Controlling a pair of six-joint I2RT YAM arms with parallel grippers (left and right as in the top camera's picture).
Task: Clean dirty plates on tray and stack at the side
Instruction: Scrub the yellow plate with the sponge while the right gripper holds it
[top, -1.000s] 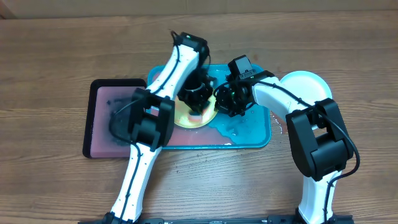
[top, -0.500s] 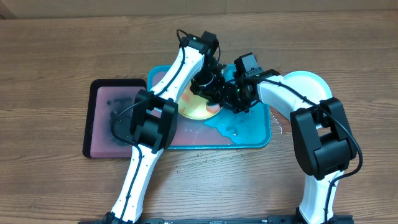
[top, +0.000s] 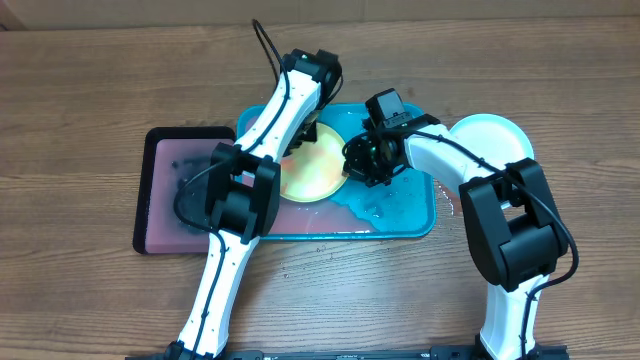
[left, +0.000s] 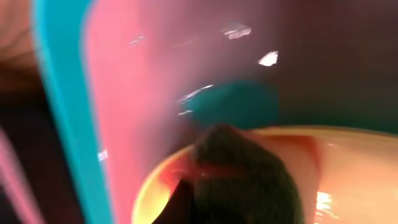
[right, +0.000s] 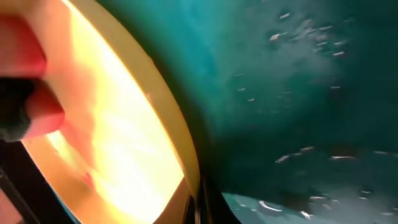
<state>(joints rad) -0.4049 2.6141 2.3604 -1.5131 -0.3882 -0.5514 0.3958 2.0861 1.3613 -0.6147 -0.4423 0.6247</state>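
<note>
Brown wood-grain tabletop (top: 90, 60) across the whole overhead view, grain running left to right. Along the far edge, a thin paler band (top: 450, 8), too narrow to identify.

At the middle, large teal-blue rectangular plastic tray (top: 410, 215) with raised rim and rounded corners. Floor tinted reddish toward the left and near side, wet and glossy, with a shiny puddle (top: 372, 208) right of centre. Just beside its left side, smaller black rectangular tray (top: 152, 190) with a dull pink, smudged floor. On the bare wood near the teal tray's far right corner, pale whitish round plate (top: 497, 135), partly covered by the right arm.

Inside the teal tray, left of centre, yellow round plastic plate (top: 315, 178), red-orange smears on its face, right edge tilted up off the tray floor.

Right pincer (top: 358, 165) at that raised edge, fingers nearly together and pinching the rim. In the right wrist view, rim running down into the narrow slit between them.

Left pincer (top: 303, 140) reaching down over the plate's far left part. Fingers pressed together, left wrist view blurred. Visible there, a dark fuzzy lump (left: 242, 177) resting against the plate's rim, red streak beneath it, teal rim and pink floor behind.
</note>
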